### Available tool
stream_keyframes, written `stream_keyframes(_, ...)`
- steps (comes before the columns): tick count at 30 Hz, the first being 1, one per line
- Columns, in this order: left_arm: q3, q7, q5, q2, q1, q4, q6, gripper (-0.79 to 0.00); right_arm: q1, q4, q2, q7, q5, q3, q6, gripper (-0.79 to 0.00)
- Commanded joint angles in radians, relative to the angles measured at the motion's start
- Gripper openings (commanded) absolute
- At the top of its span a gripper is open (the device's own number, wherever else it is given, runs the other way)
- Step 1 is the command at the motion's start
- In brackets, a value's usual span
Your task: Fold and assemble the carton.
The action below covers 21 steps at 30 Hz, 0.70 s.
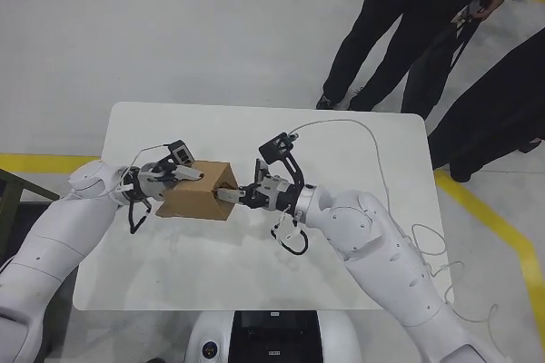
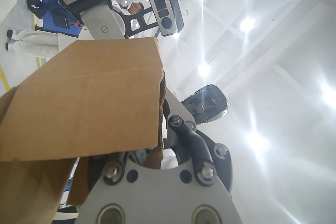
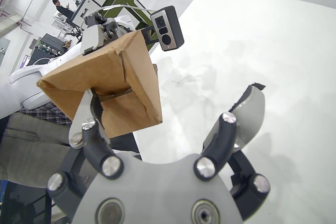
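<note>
Two hands flank the carton [image 1: 198,189], its long axis across the desk [image 1: 254,272]: left hand [image 1: 174,172] clamps one end; right hand [image 1: 234,194], spread wide, sits partly inside its open mouth.

The carton [image 2: 86,101] runs past the left wrist view's edge and hides one finger of the left gripper [image 1: 174,173]; inside the carton's open end, one fingertip of the right gripper [image 3: 170,93] vanishes

Brown cardboard carton [image 1: 197,189] [image 2: 86,99] [image 3: 113,86] held on side over left-centre of white tabletop [image 1: 345,263], partly erected as open-ended sleeve. Open mouth facing right, inner flap showing inside. Tear running down one corner crease at that mouth. Opposite end's flaps hanging loose, unfolded. No contact with tabletop.
</note>
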Motion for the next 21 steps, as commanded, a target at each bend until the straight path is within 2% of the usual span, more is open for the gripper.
stream_keyframes(1, 0.001, 0.000, 0.018, 0.001, -0.002, 0.010, -0.015, -0.785, -0.008, -0.007, 0.004, -0.002, 0.001, 0.016, 0.001, 0.000)
stream_keyframes(8, 0.001, 0.000, 0.128, 0.004, -0.028, 0.074, -0.080, -0.785, -0.063, -0.038, 0.022, 0.005, -0.021, 0.075, 0.007, 0.000)
stream_keyframes(12, -0.003, 0.025, 0.278, 0.005, -0.062, 0.100, -0.140, -0.785, -0.090, -0.048, 0.028, -0.003, -0.011, 0.094, -0.013, 0.000)
stream_keyframes(16, -0.007, 0.129, 0.445, 0.006, -0.087, 0.066, -0.183, -0.785, -0.112, -0.060, 0.034, -0.009, 0.004, 0.107, -0.052, 0.000)
stream_keyframes(21, 0.000, 0.252, 0.692, 0.012, -0.094, -0.038, -0.186, -0.785, -0.137, -0.087, 0.045, -0.016, 0.006, 0.135, -0.134, 0.000)
